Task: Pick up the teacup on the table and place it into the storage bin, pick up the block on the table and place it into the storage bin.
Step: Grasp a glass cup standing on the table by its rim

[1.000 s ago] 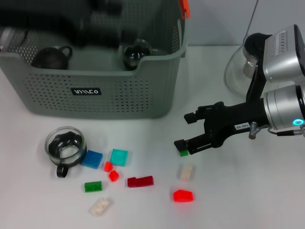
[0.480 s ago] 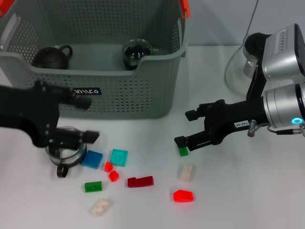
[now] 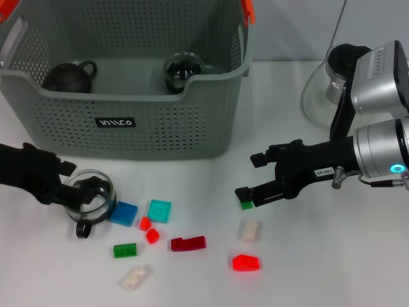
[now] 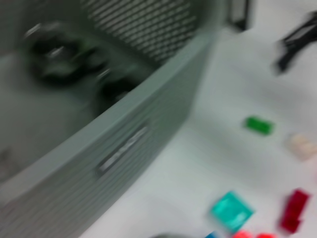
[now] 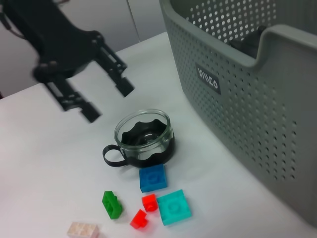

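Teacup (image 3: 89,195) sits below left gripper's (image 3: 75,181) spread fingers (image 3: 66,167); untouched.

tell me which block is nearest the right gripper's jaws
The small green block, below the lower fingertip of the right gripper. The white block and bright red block lie farther toward the near table edge; the other green block sits far left.

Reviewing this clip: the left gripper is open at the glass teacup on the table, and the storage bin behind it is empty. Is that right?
Not quite: the storage bin is not empty. The head view shows a dark teapot and another glass cup inside it. The rest holds: the left gripper is open at the glass teacup on the table.
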Motion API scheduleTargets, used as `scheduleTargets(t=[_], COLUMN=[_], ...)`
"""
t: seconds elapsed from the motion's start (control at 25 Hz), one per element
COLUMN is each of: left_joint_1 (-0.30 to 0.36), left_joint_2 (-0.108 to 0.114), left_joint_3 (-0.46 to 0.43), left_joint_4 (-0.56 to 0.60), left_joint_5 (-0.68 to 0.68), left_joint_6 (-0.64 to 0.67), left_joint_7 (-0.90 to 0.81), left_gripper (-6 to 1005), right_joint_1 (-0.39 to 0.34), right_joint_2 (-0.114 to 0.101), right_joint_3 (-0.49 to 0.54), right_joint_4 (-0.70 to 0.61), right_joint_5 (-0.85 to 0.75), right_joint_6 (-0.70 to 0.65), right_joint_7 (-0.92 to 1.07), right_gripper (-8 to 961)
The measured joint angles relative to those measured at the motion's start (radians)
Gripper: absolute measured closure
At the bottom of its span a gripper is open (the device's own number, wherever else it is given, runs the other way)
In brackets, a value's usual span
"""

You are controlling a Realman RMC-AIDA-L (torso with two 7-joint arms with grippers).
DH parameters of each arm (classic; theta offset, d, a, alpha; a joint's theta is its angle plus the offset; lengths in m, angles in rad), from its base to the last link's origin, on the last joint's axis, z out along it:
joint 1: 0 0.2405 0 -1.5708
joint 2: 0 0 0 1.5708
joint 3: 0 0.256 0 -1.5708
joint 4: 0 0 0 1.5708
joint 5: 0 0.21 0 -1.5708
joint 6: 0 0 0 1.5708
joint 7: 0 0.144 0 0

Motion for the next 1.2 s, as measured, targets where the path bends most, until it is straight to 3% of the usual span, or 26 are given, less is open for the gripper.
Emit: scheduleTargets(t=[0.32, 0.52, 0.8, 1.2], left_joint_1=[-0.078, -0.108, -0.098, -0.114], left_joint_2=[0.004, -0.006, -0.010, -0.003], left_joint_3=[0.000, 0.028, 0.163, 0.186], left_joint_4=[-0.089, -0.127, -0.176, -0.243], left_joint_5=[0.170, 0.253, 0.273, 0.275], left_joint_6=[-0.102, -0.159, -0.258, -0.311], left_joint_7=[-0.154, -0.214, -0.287, -0.297], left_gripper=[263, 263, 263, 262], right_joint_1=[0.000, 0.000, 0.005, 0.009], right_joint_2=[-0.002, -0.003, -0.006, -0.006], right_joint_3=[0.000, 0.000, 0.000, 0.000], right_joint_4=[0.017, 0.018, 0.044, 0.046], right_joint_5=[-0.003, -0.016, -0.017, -0.017], right_joint_6=[0.005, 0.012, 0.029, 0.035], right_joint_7=[-0.006, -0.007, -0.016, -0.008], right_gripper=[12, 12, 12, 12])
